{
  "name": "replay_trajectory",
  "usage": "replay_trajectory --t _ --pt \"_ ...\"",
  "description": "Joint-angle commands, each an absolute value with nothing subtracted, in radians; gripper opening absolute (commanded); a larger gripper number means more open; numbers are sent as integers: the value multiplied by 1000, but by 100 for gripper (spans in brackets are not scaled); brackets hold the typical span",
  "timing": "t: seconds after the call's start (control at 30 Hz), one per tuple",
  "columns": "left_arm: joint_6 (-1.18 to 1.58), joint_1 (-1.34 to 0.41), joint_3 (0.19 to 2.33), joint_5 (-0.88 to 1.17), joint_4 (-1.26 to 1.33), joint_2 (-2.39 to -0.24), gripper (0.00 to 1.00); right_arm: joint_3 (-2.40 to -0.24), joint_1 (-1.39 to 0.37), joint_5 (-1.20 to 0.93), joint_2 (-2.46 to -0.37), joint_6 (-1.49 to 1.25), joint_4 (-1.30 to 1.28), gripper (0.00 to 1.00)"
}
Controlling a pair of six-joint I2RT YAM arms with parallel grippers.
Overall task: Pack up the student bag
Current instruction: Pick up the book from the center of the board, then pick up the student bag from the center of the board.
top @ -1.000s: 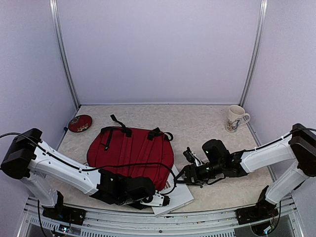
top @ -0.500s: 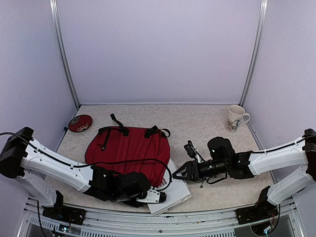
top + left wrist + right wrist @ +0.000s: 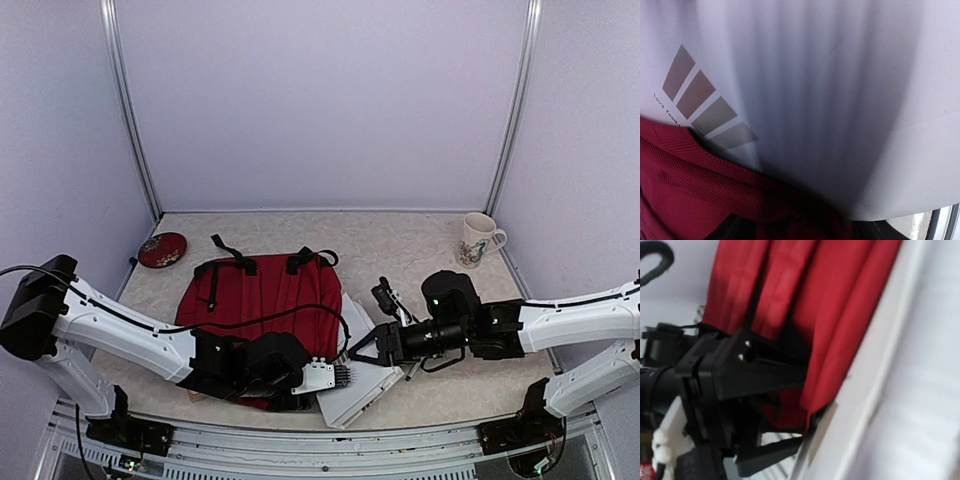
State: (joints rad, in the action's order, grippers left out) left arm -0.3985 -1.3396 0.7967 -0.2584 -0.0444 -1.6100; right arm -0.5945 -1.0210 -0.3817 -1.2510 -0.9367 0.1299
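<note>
The student bag (image 3: 262,292), dark red with black straps, lies flat at centre left. A white book (image 3: 362,378) lies at its near right edge, one side tucked under the bag's hem. My left gripper (image 3: 330,377) is at that hem, over the book; its wrist view shows the book cover (image 3: 830,85) close up and bunched red fabric (image 3: 695,185) at the jaws. It seems part open at the bag's edge. My right gripper (image 3: 362,348) is open, its fingers spread at the book's far edge beside the bag (image 3: 790,300). The book also fills the right of the right wrist view (image 3: 905,405).
A printed mug (image 3: 480,240) stands at the back right. A small dark-red round dish (image 3: 162,249) sits at the back left. The metal rail (image 3: 330,440) runs along the near table edge, just beyond the book.
My right gripper has risen and closed a little. My left gripper has risen and shifted right with the bag's hem. The book has tilted and slid a little out from under the bag.
</note>
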Motion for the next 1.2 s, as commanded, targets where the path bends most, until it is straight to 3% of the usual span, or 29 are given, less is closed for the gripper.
replay_trajectory --t 0.0,0.13,0.3,0.47,0.57,0.83,1.17 --pt "-344 -1326 839 -153 151 -1638 63 -611 -1065 -324 -1161 -955 137 54" --pt "-345 -1326 814 -152 161 -1612 64 -574 -1065 -236 -1069 -992 71 37" --pt "-348 -1327 834 -147 111 -1595 71 -567 -1063 -208 -1013 -989 15 25" --pt "-365 -1325 853 34 33 -1482 87 -601 -1037 -180 -988 -938 -131 14" --pt "-355 -1323 884 70 -87 -1416 99 -615 -990 -173 -959 -905 -234 12" --pt "-243 -1374 995 -107 -575 -1405 99 -607 -862 -170 -847 -831 -354 10" --pt "-190 -1454 1001 -390 -749 -1586 99 -721 -829 -174 -941 -713 -421 12"
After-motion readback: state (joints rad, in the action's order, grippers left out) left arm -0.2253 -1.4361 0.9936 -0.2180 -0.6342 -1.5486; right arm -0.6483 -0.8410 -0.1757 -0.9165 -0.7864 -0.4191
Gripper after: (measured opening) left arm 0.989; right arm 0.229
